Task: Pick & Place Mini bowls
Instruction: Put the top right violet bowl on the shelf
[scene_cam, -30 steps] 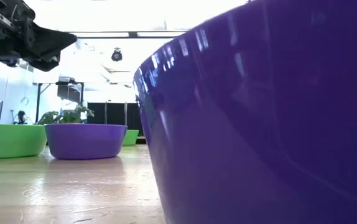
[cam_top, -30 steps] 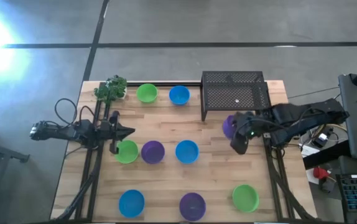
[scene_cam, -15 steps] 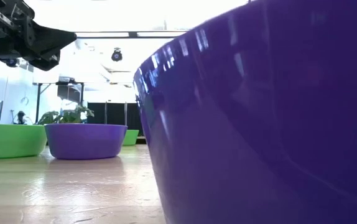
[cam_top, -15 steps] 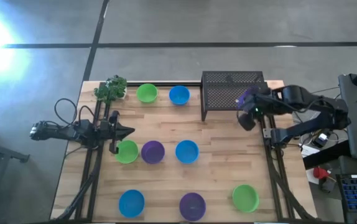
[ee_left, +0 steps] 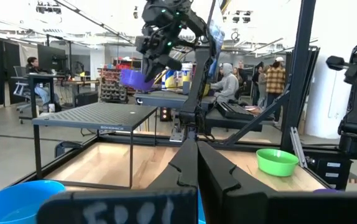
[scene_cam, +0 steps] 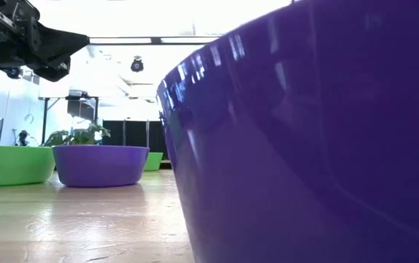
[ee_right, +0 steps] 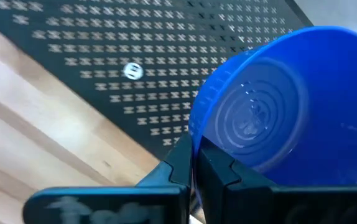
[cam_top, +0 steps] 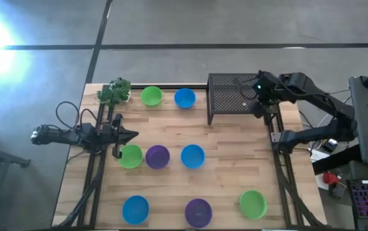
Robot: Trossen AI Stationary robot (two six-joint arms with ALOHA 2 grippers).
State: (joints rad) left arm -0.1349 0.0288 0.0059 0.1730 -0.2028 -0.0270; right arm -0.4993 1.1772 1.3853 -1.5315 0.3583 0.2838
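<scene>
Above the rack (cam_top: 242, 93), bowl (ee_right: 284, 106) apparently tipped sideways

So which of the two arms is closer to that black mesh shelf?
The right one. The right gripper hangs over the black mesh shelf, holding a purple bowl. The left gripper waits far across the table, beside a green bowl.

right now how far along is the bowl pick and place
Done: nothing that shows; no bowl sits on the black rack. In hand: the right gripper is shut on one purple bowl, raised over the rack. Left: eight bowls on the wooden table, from the green bowl at the back to the blue bowl in front. The left gripper waits shut at the table's left side.
</scene>
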